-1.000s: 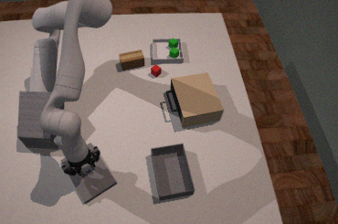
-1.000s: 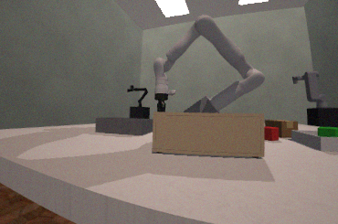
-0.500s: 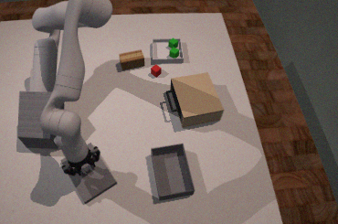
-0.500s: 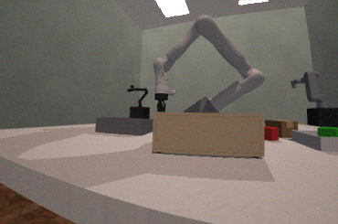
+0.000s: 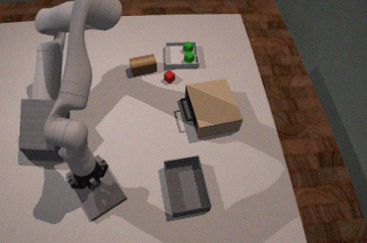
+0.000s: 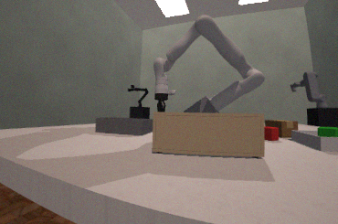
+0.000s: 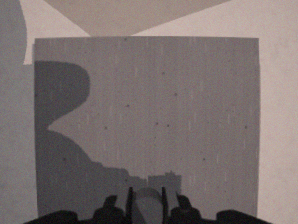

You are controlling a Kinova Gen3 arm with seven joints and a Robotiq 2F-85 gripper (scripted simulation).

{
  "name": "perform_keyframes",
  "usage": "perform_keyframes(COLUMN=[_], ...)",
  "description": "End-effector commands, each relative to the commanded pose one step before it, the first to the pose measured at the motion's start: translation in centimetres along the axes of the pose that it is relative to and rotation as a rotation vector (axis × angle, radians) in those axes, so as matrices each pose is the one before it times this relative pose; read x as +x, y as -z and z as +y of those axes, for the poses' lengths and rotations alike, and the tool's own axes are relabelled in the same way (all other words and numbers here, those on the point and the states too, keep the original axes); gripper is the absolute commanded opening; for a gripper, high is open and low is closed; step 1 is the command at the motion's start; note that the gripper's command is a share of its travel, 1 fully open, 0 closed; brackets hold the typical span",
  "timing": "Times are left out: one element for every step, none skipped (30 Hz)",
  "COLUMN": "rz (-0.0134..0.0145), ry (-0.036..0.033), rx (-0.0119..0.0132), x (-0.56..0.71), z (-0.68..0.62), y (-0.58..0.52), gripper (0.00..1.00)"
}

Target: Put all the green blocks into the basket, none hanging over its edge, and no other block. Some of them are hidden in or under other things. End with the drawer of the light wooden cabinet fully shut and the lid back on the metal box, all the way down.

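The gripper [image 5: 90, 184] [image 6: 161, 107] [image 7: 147, 194] points down, its fingers closed around the round knob [image 7: 147, 201] of the grey square lid [image 5: 106, 200] [image 7: 150, 100]. The lid appears to lie flat on the table. The metal box [image 5: 166, 190] [image 6: 123, 125] stands open to its right, with no block visible inside. Two green blocks [image 5: 188, 46] [image 5: 188, 58] are in the basket [image 5: 182, 65] [image 6: 311, 139]; one green block [image 6: 328, 132] shows in the exterior view. The light wooden cabinet [image 5: 213, 103] [image 6: 207, 134] has its dark drawer handle [image 5: 185, 110] facing left; whether the drawer is fully shut is unclear.
A red block [image 5: 170, 76] [image 6: 271, 133] stands near the basket's front. A brown wooden block-like thing [image 5: 143, 65] [image 6: 287, 128] stands left of the basket. A large grey box [image 5: 37, 121] is at the left, beside the arm. The cabinet stands between basket and metal box.
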State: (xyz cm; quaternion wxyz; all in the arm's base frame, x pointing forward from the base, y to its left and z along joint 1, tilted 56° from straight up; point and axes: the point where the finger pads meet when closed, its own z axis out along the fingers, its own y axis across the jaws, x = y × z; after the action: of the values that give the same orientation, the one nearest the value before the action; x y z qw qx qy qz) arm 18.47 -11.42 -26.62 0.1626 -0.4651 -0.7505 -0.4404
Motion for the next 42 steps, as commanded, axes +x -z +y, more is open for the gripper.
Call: perform_keyframes(rz=[-0.00183, 0.00000, 0.00000, 0.00000, 0.00000, 0.00000, 0.00000, 0.00000, 0.00000, 0.00000, 0.00000, 0.00000, 0.00000, 0.00000, 0.00000, 0.00000, 0.00000, 0.00000, 0.00000, 0.00000, 0.00000, 0.00000, 0.00000, 0.00000, 0.00000, 0.00000, 0.00000, 0.00000, 0.00000, 0.00000, 0.00000, 0.00000, 0.00000, 0.00000, 0.00000, 0.00000, 0.00000, 0.00000, 0.00000, 0.00000, 0.00000, 0.00000], ry=[0.00023, 0.00000, 0.00000, 0.00000, 0.00000, 0.00000, 0.00000, 0.00000, 0.00000, 0.00000, 0.00000, 0.00000, 0.00000, 0.00000, 0.00000, 0.00000, 0.00000, 0.00000, 0.00000, 0.00000, 0.00000, 0.00000, 0.00000, 0.00000, 0.00000, 0.00000, 0.00000, 0.00000, 0.00000, 0.00000, 0.00000, 0.00000, 0.00000, 0.00000, 0.00000, 0.00000, 0.00000, 0.00000, 0.00000, 0.00000, 0.00000, -0.00001], rx=[0.00031, 0.00000, 0.00000, 0.00000, 0.00000, 0.00000, 0.00000, 0.00000, 0.00000, 0.00000, 0.00000, 0.00000, 0.00000, 0.00000, 0.00000, 0.00000, 0.00000, 0.00000, 0.00000, 0.00000, 0.00000, 0.00000, 0.00000, 0.00000, 0.00000, 0.00000, 0.00000, 0.00000, 0.00000, 0.00000, 0.00000, 0.00000, 0.00000, 0.00000, 0.00000, 0.00000, 0.00000, 0.00000, 0.00000, 0.00000, 0.00000, 0.00000], x=[-0.059, 0.000, 0.000, 0.000, 0.000, 0.000, 0.000, 0.000, 0.000, 0.000, 0.000, 0.000, 0.000, 0.000, 0.000, 0.000, 0.000, 0.000, 0.000, 0.000, 0.000, 0.000, 0.000, 0.000, 0.000, 0.000, 0.000, 0.000, 0.000, 0.000, 0.000, 0.000, 0.000, 0.000, 0.000, 0.000, 0.000, 0.000, 0.000, 0.000, 0.000, 0.000], z=[-0.005, 0.000, 0.000, 0.000, 0.000, 0.000, 0.000, 0.000, 0.000, 0.000, 0.000, 0.000, 0.000, 0.000, 0.000, 0.000, 0.000, 0.000, 0.000, 0.000, 0.000, 0.000, 0.000, 0.000, 0.000, 0.000, 0.000, 0.000, 0.000, 0.000, 0.000, 0.000, 0.000, 0.000, 0.000, 0.000, 0.000, 0.000, 0.000, 0.000, 0.000, 0.000], y=[0.077, 0.000, 0.000, 0.000, 0.000, 0.000, 0.000, 0.000, 0.000, 0.000, 0.000, 0.000, 0.000, 0.000, 0.000, 0.000, 0.000, 0.000, 0.000, 0.000, 0.000, 0.000, 0.000, 0.000, 0.000, 0.000, 0.000, 0.000, 0.001, 0.005, 0.013, 0.024, 0.039, 0.056, 0.075, 0.096, 0.000, 0.000, 0.119, 0.142, 0.167, 0.192], gripper=[0.10, 0.10, 0.10, 0.10, 0.10, 0.10, 0.10, 0.10, 0.10, 0.10, 0.10, 0.10, 0.10, 0.10, 0.10, 0.10, 0.10, 0.10, 0.10, 0.10, 0.10, 0.10, 0.10, 0.10, 0.10, 0.10, 0.10, 0.10, 0.10, 0.10, 0.10, 0.10, 0.10, 0.10, 0.10, 0.10, 0.10, 0.10, 0.10, 0.10, 0.10, 0.10])
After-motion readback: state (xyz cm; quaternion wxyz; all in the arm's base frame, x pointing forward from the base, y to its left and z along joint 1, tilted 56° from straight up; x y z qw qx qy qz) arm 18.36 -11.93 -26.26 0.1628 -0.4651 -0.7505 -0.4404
